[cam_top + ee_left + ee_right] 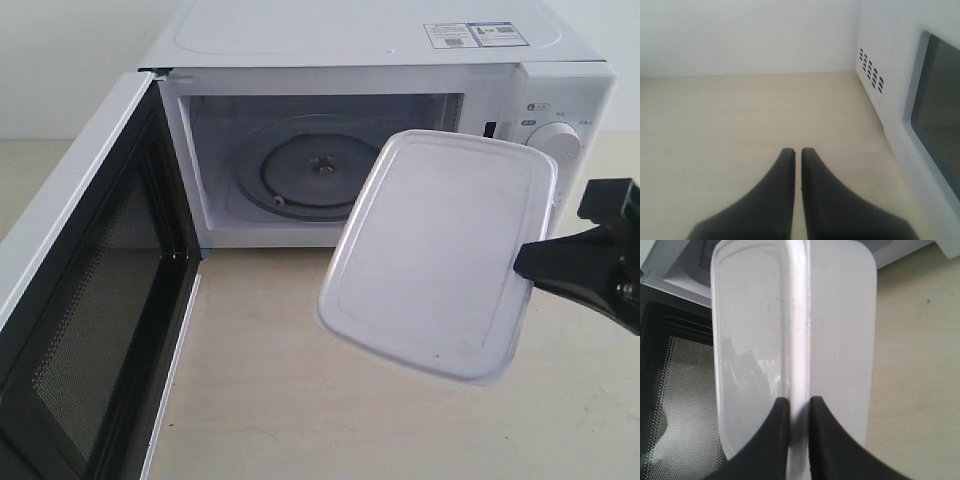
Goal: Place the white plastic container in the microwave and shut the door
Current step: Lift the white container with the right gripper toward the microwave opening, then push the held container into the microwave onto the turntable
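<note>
The white plastic container is airborne, tilted up on edge in front of the microwave, so not in yet. The door is wide open and the turntable bare. My right gripper pinches the container's rim from the side (lid faces the exterior camera). The left gripper is closed and empty, low by the microwave's side. Insertion and door closing are both left.

A pale beige surface with faint wood grain runs back to a plain white wall.
</note>
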Available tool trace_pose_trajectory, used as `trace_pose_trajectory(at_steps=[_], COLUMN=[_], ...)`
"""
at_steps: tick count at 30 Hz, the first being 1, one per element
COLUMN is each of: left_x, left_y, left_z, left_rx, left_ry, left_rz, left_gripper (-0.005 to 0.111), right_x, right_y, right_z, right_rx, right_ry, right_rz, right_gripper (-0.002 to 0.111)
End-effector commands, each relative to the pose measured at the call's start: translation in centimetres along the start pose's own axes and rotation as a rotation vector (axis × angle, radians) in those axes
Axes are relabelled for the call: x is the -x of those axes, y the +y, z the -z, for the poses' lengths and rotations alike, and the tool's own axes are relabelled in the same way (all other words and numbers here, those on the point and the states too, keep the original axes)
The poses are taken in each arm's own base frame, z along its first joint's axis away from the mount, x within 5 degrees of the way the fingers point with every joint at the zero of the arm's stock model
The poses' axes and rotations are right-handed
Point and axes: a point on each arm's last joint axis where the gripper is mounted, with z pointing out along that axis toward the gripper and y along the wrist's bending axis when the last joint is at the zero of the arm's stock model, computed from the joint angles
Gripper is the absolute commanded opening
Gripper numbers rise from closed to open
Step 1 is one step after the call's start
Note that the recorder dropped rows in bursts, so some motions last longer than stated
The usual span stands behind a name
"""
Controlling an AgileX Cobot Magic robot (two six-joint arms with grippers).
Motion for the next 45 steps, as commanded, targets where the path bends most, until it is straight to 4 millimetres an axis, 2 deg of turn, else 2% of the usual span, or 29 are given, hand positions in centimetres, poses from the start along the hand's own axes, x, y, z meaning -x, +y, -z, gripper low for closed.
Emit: trace_pose_trajectory(at_steps=[1,15,26,34,45], left_x=[-0.1,-0.1,-0.1,-0.1,-0.1], left_y=[0.0,0.0,0.0,0.0,0.0], left_z=[0.0,0.0,0.0,0.0,0.0], left_rx=[0.003,0.003,0.003,0.003,0.003], left_ry=[0.000,0.000,0.000,0.000,0.000], left_rz=[0.003,0.003,0.003,0.003,0.003], left_gripper=[0.004,0.004,0.004,0.004,0.004], right_x=[0.1,-1.0,-3.3,-4.8,-5.5], right_y=[1.1,3.3,2.2,0.5,-0.6], right_z=[0.2,-0.9,-1.6,-1.8,-4.1], right_rx=[0.003,0.013,0.126,0.163,0.237], right_ry=[0.006,-0.128,-0.164,-0.157,-0.165], right_rz=[0.004,0.037,-0.046,-0.063,-0.120], right_gripper=[0.000,0.000,0.000,0.000,0.000])
